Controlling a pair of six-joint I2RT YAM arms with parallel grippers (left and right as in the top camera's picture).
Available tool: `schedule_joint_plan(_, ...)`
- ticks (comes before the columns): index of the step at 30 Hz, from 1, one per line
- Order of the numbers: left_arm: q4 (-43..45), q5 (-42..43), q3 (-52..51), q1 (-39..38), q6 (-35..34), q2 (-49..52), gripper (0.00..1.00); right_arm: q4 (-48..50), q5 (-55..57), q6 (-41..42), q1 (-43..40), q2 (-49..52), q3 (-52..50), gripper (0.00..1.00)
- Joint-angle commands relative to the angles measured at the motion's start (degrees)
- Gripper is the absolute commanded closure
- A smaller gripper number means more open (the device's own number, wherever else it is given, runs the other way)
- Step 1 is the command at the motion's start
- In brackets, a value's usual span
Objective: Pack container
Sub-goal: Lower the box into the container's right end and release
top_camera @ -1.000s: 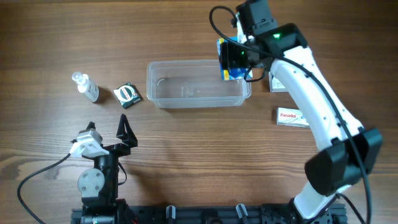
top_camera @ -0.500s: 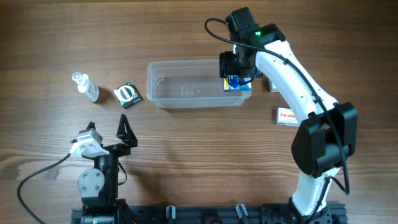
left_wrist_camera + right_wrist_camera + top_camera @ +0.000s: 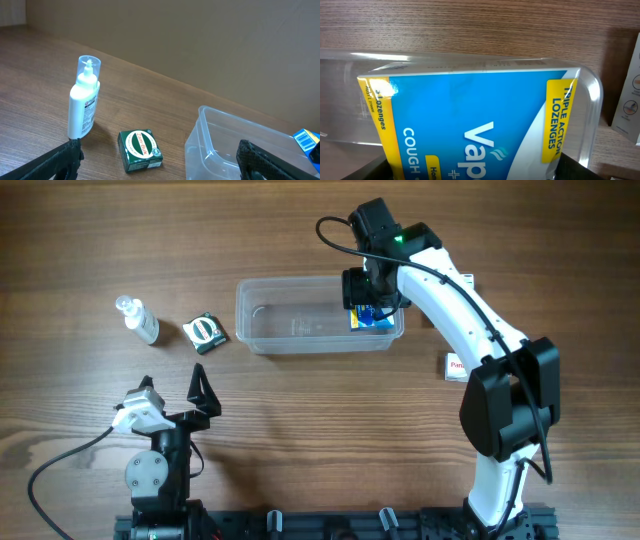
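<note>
The clear plastic container (image 3: 300, 320) lies at the table's middle; it also shows in the left wrist view (image 3: 215, 140) and the right wrist view (image 3: 592, 100). My right gripper (image 3: 370, 305) is shut on a blue and yellow lozenge box (image 3: 372, 319) and holds it inside the container's right end; the box fills the right wrist view (image 3: 470, 125). My left gripper (image 3: 172, 385) is open and empty near the front left, well short of the container.
A white spray bottle (image 3: 138, 320) and a green Zam-Buk box (image 3: 205, 330) lie left of the container; both show in the left wrist view, the bottle (image 3: 84, 102) and the box (image 3: 140, 149). A Panadol box (image 3: 455, 366) and a white box (image 3: 466, 280) lie right of the container.
My right gripper has moved left and down with the lozenge box, from above the container's right rim into its right end. The left arm has not moved.
</note>
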Motion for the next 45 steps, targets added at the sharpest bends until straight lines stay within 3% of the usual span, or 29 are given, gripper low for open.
schedule_joint_plan(1,-0.04,-0.37,-0.15,-0.28,0.98,-0.42,0.0,0.0,1.03,0.81,0.09,1.11,0.24,0.38)
schedule_joint_plan(12,-0.04,-0.37,-0.15,-0.28,0.98,-0.42,0.0,-0.44,1.22,0.76,0.09,1.11,0.24,0.36)
schedule_joint_plan(45,-0.04,-0.37,-0.15,-0.28,0.98,-0.42,0.0,-0.11,1.2,-0.85,0.09,1.11,0.24,0.13)
